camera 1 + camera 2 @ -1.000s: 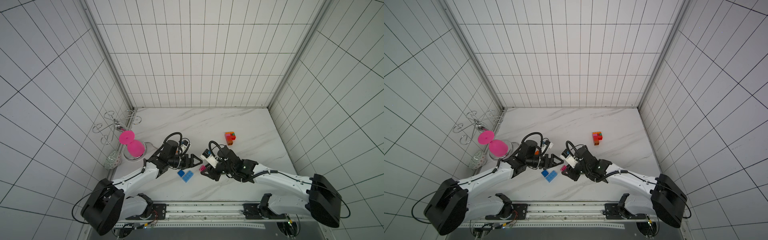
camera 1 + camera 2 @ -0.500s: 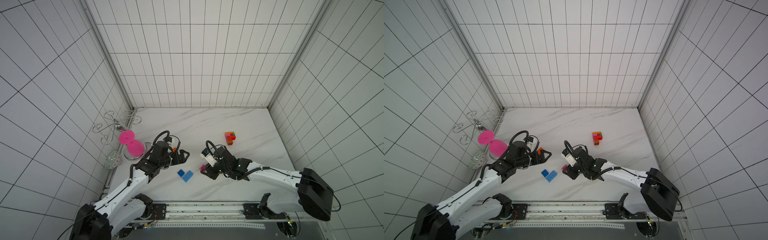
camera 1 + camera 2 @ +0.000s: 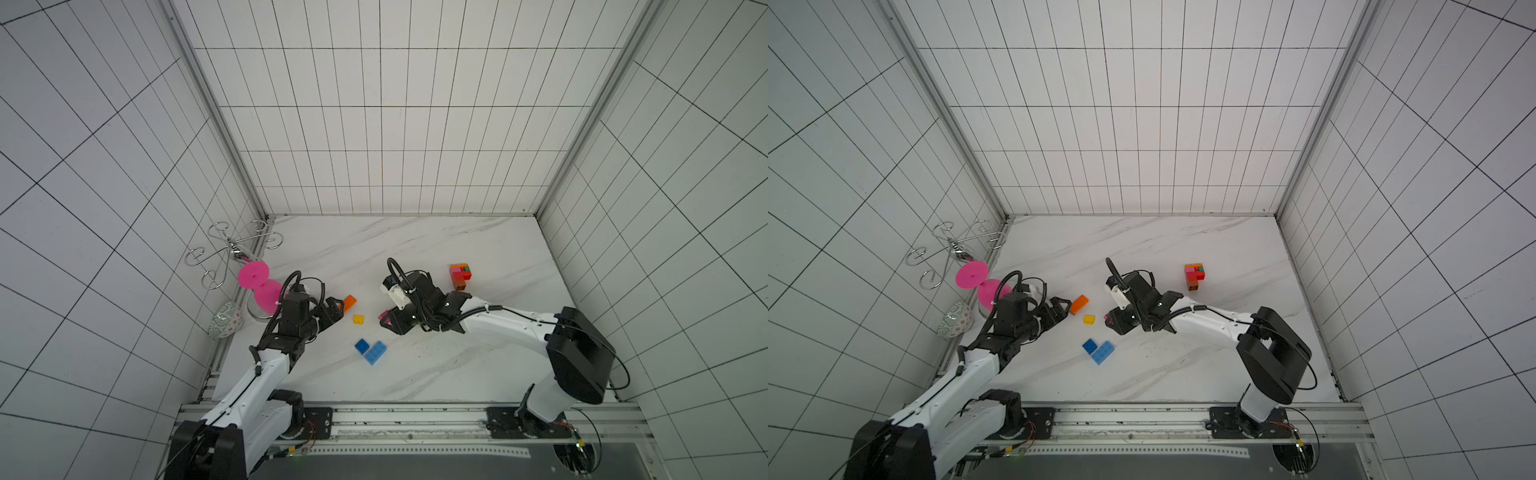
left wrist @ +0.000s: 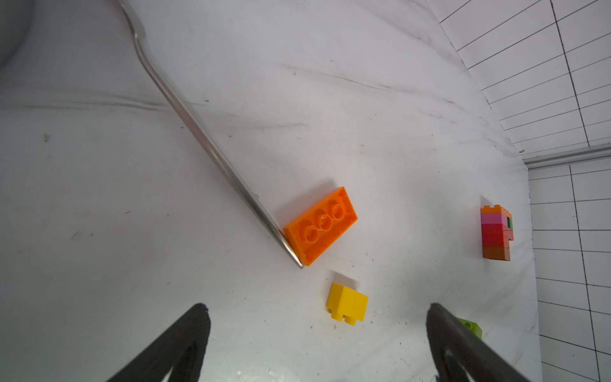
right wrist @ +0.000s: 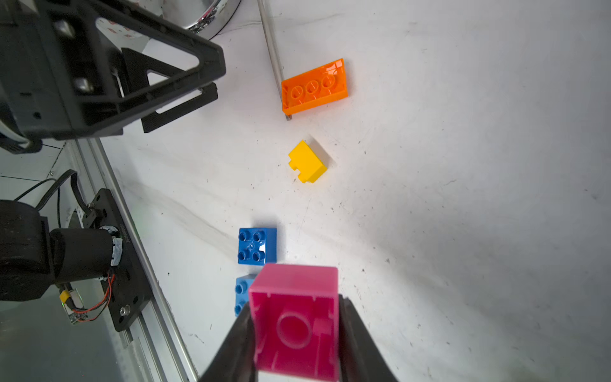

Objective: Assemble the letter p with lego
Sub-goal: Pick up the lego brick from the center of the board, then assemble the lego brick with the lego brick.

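Note:
My right gripper (image 5: 294, 306) is shut on a pink lego brick (image 5: 294, 317), hollow side toward the camera, just above the table (image 3: 384, 322). My left gripper (image 4: 317, 312) (image 3: 334, 309) stands open and empty. A yellow brick (image 4: 347, 302) (image 3: 358, 319) lies on its side just ahead of it. An orange brick (image 4: 320, 225) (image 3: 349, 303) lies upside down beyond that. A blue brick (image 5: 257, 246) (image 3: 361, 345) and a light blue one (image 3: 375, 353) sit side by side nearer the front. A stacked orange, pink, red and brown block (image 3: 459, 276) (image 4: 495, 233) stands at the right.
A pink hourglass shape (image 3: 259, 282), a wire stand (image 3: 232, 249) and a patterned ball (image 3: 225, 325) crowd the left wall. A metal rod (image 4: 198, 132) ends against the orange brick. A lime brick (image 4: 469, 327) peeks out behind my left finger. The rail (image 3: 374, 415) runs along the front.
My left arm has drawn back to the left, away from the right gripper, uncovering the orange and yellow bricks. The right gripper has moved the pink brick toward the back left.

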`<act>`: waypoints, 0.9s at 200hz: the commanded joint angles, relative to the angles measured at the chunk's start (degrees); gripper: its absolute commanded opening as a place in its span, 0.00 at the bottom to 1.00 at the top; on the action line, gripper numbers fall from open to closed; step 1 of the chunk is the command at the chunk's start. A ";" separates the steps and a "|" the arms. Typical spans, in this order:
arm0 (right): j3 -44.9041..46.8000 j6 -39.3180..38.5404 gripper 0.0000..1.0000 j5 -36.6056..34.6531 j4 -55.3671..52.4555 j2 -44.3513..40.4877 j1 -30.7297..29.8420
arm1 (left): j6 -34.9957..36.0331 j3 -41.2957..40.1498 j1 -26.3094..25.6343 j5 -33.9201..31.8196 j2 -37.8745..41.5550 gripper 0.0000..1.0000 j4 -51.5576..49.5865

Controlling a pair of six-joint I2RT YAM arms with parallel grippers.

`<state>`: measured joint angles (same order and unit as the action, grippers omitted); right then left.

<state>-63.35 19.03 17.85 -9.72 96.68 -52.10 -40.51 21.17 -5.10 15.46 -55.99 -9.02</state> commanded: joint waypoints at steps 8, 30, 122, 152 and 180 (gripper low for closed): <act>-9.50 1.63 0.04 2.88 -3.73 6.68 0.02 | 0.30 0.04 4.63 7.33 -1.12 0.97 6.51; -16.73 1.54 0.04 3.34 -6.14 12.76 -0.51 | -0.51 -3.78 7.26 6.90 2.54 0.97 9.55; -42.84 -0.72 0.04 -1.37 -19.84 31.29 -3.61 | -2.86 -10.36 8.10 -8.43 21.63 0.97 5.23; -49.15 -1.45 0.03 -4.05 -23.63 35.28 -4.45 | -3.69 -10.53 8.53 -9.25 21.40 0.97 4.91; -54.00 -2.19 0.04 -6.72 -26.67 38.41 -5.16 | -3.98 -10.53 9.34 -8.31 18.93 0.98 6.05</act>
<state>-112.27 18.09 14.85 -31.03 132.60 -56.40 -43.42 10.68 3.49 8.21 -35.64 -3.51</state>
